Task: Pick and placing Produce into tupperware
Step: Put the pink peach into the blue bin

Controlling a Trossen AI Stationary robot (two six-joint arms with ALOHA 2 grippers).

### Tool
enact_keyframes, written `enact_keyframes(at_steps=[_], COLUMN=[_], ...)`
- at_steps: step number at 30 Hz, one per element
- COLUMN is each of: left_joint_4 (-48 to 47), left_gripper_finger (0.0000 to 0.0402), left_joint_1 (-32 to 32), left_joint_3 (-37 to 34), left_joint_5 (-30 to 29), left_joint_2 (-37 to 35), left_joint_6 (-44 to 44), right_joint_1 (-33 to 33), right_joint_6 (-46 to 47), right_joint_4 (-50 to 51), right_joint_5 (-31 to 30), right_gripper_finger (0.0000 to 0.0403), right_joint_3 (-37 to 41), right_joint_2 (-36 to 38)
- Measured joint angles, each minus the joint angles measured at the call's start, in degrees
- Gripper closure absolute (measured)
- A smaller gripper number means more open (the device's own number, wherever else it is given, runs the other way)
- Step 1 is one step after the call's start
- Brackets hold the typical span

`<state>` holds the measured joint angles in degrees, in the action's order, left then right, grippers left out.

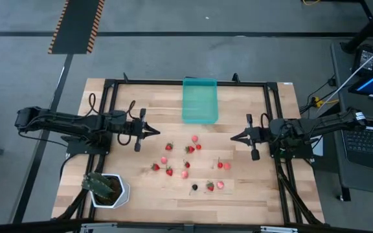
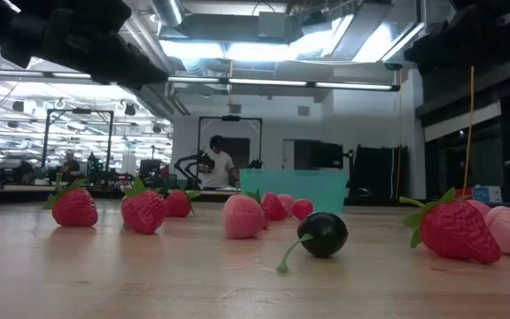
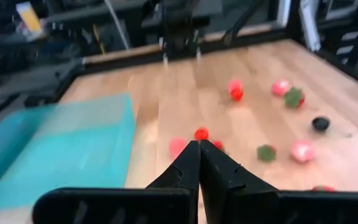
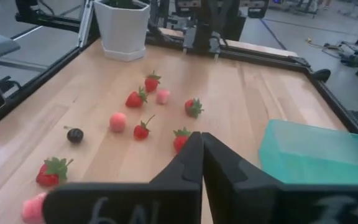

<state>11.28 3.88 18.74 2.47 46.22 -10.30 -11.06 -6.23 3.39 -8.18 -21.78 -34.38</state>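
- Your left gripper (image 1: 155, 131) sat over the left side of the table, its fingers pinched together on nothing, pointing toward the fruit but apart from all of it.
- Near the front left corner you had the white pot (image 1: 111, 191) with its leafy plant; it is no part of the job.
- The strawberries (image 1: 169, 147) lay scattered on the bare wood in the middle of the table, red ones and paler pink ones (image 1: 184, 174) mixed, with the small dark cherry (image 1: 195, 188) towards the front edge. None was in either gripper.
- The teal tupperware (image 1: 200, 100) stood at the back centre, well apart from the fruit. From above its floor looked bare, so you had apparently placed nothing yet; by my reading the whole load remained to be moved.
- Your right gripper (image 1: 234, 136) mirrored the left over the right side, fingers clenched and empty, tips aimed at the scatter.
- Before any pick you would have needed to spread one pair of fingers first.
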Motion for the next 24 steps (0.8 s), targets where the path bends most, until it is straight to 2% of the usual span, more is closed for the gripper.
enact_keyframes(at_steps=[5, 12, 17, 24], left_joint_4=[-8.5, -10.9, -10.9, -10.7], left_gripper_finger=[0.0400, 0.0400, 0.0394, 0.0400], left_joint_1=[0.0, 0.0, 0.0, -0.4], left_joint_3=[5.7, 8.8, 8.8, 8.8], left_joint_5=[-2.8, -2.4, -3.2, -3.2], left_joint_2=[1.5, 6.2, 8.3, 9.4], left_joint_6=[-0.5, 0.6, 2.8, 4.2], right_joint_1=[0.0, 0.0, 0.0, 0.0], right_joint_6=[3.3, 4.4, 4.3, 7.2], right_joint_4=[-1.1, 0.9, 9.8, 21.9], right_joint_5=[-0.4, -1.2, -3.1, -2.9], right_gripper_finger=[0.0390, 0.0389, 0.0389, 0.0389], right_joint_3=[0.0, 0.0, -4.6, -14.7], right_joint_2=[0.0, -0.3, -2.6, -9.9])
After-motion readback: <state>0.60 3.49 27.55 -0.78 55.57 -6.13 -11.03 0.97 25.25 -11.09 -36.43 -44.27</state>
